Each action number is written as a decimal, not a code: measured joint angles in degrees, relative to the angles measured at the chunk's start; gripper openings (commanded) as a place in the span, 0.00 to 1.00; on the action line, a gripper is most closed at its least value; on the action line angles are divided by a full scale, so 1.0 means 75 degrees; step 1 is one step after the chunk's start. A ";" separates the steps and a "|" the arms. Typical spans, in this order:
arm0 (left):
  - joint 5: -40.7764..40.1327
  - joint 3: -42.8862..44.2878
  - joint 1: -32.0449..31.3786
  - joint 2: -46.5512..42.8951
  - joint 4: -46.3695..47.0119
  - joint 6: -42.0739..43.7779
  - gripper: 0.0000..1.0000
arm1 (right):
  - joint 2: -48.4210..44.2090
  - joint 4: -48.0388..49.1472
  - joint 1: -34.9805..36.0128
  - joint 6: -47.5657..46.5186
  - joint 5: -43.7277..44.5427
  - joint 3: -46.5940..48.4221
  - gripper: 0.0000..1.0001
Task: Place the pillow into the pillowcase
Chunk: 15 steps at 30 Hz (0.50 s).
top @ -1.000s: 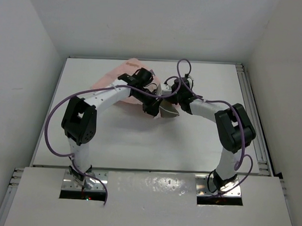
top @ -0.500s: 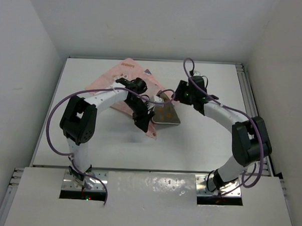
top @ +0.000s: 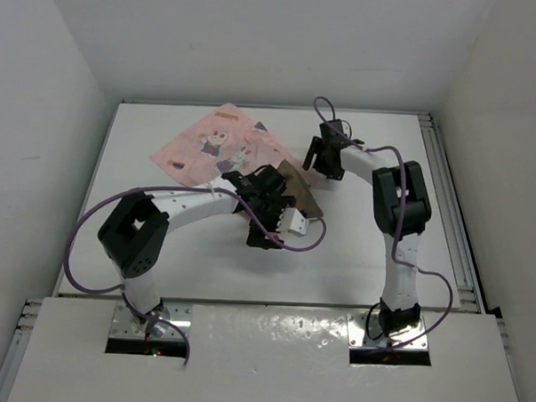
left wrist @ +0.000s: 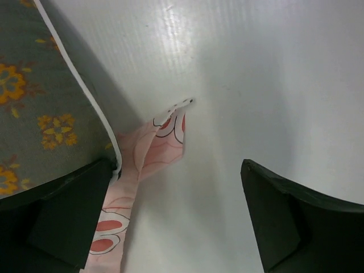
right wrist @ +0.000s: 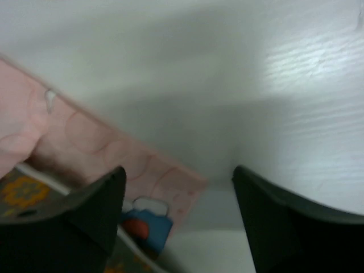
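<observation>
The left end effector point(left wrist: 176, 173) stands with its jaws wide apart. Between them there is only bare table point(left wrist: 256, 68) and a loose corner of the pillowcase point(left wrist: 156, 142). That pink corner lies just inside the finger point(left wrist: 68, 210) at the view's left. It comes out from under the pillow point(left wrist: 45, 102), whose pale piped edge runs down to the same finger. Seen from above, the left end effector point(top: 274, 221) sits at the near edge of the pillow point(top: 302, 192), and a purple cable point(top: 309, 240) loops over the table just on its near side.

The right end effector point(right wrist: 179, 182) is likewise spread and grips nothing. It is over a blurred pink corner of the pillowcase point(right wrist: 114, 153) that bears a blue patch, and a sliver of the pillow point(right wrist: 17, 190) shows at the lower left. From above, the right end effector point(top: 316, 160) sits at the pillow's far side, so the pillow lies between the two. Most of the pillowcase point(top: 219, 145) spreads flat to the far left of both, and the left forearm crosses its near edge.
</observation>
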 measured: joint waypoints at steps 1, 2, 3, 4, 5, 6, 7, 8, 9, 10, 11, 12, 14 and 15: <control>-0.0044 -0.0122 0.0006 0.0000 0.0268 0.0111 0.98 | 0.0198 -0.0140 0.0026 0.0000 0.0152 0.0108 0.78; -0.0079 -0.0239 0.0006 0.0003 0.0507 0.0184 0.98 | 0.0189 -0.0175 0.0050 -0.0017 0.0160 0.0265 0.77; -0.0114 -0.0417 0.0003 0.0003 0.0871 0.0256 0.98 | 0.0198 -0.0207 0.0102 -0.0012 0.0221 0.0376 0.75; -0.0181 -0.0606 -0.0020 0.0015 0.1233 0.0306 0.98 | 0.0221 -0.0286 0.0143 -0.0032 0.0259 0.0411 0.72; -0.0262 -0.0787 -0.0041 0.0047 0.1585 0.0329 0.98 | 0.0256 -0.0414 0.0189 -0.0055 0.0286 0.0405 0.68; -0.0358 -0.0991 -0.0064 0.0058 0.1947 0.0329 0.97 | 0.0309 -0.0536 0.0227 -0.0070 0.0318 0.0391 0.58; -0.0469 -0.1172 -0.0087 0.0079 0.2253 0.0323 0.97 | 0.0335 -0.0562 0.0271 -0.0119 0.0431 0.0382 0.52; -0.0603 -0.1370 -0.0117 0.0096 0.2600 0.0315 0.96 | 0.0332 -0.0580 0.0289 -0.0131 0.0420 0.0370 0.46; -0.0726 -0.1568 -0.0154 0.0125 0.2946 0.0309 0.92 | 0.0335 -0.0560 0.0326 -0.0125 0.0490 0.0329 0.39; -0.0845 -0.1711 -0.0189 0.0163 0.3212 0.0286 0.90 | 0.0326 -0.0539 0.0341 -0.0154 0.0460 0.0297 0.24; -0.0938 -0.1792 -0.0216 0.0207 0.3395 0.0251 0.87 | 0.0326 -0.0527 0.0361 -0.0192 0.0475 0.0268 0.17; -0.1011 -0.1833 -0.0245 0.0242 0.3523 0.0210 0.82 | 0.0326 -0.0493 0.0353 -0.0175 0.0443 0.0248 0.08; -0.1087 -0.1827 -0.0254 0.0259 0.3701 0.0073 0.75 | 0.0329 -0.0388 0.0306 -0.0137 0.0323 0.0207 0.00; -0.1096 -0.1813 -0.0251 0.0256 0.3745 0.0047 0.67 | 0.0329 -0.0332 0.0259 -0.0096 0.0213 0.0192 0.00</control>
